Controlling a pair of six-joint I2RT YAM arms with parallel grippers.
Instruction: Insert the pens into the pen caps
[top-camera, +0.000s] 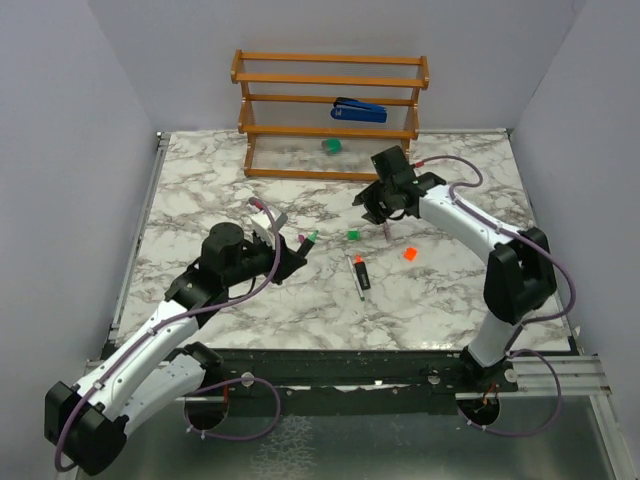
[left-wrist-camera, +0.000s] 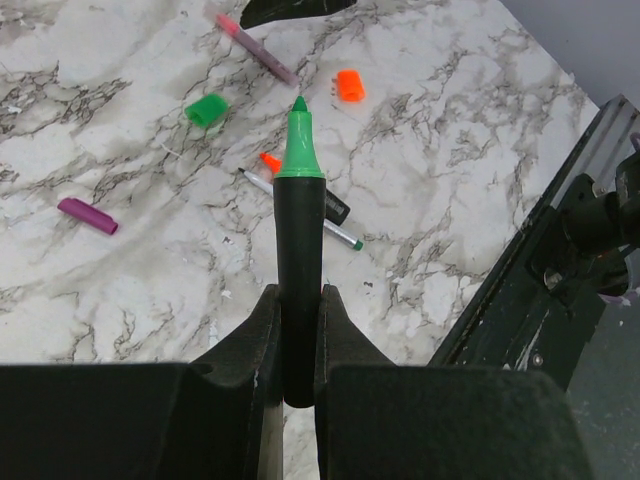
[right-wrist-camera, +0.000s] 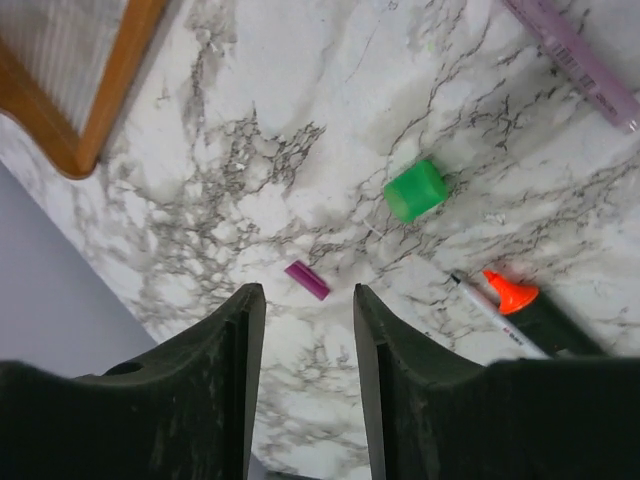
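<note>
My left gripper (left-wrist-camera: 300, 295) is shut on the black barrel of the green-tipped pen (left-wrist-camera: 299, 200), which points forward above the table. Ahead of it lie a green pen cap (left-wrist-camera: 207, 110), an orange cap (left-wrist-camera: 349, 85), a magenta cap (left-wrist-camera: 88, 215) and a thin pink pen (left-wrist-camera: 257, 47). The orange-tipped pen (left-wrist-camera: 333, 207) and a thin grey pen (left-wrist-camera: 345, 238) lie side by side, partly behind the held pen. My right gripper (right-wrist-camera: 305, 300) hangs open and empty over the marble, behind the green cap. The magenta cap is to its left.
A wooden rack (top-camera: 330, 115) stands at the back with a blue stapler (top-camera: 358, 110) on a shelf and a green block (top-camera: 331, 146) below. The table's dark front rail (left-wrist-camera: 560, 230) runs to the right of my left gripper. Grey walls enclose the table.
</note>
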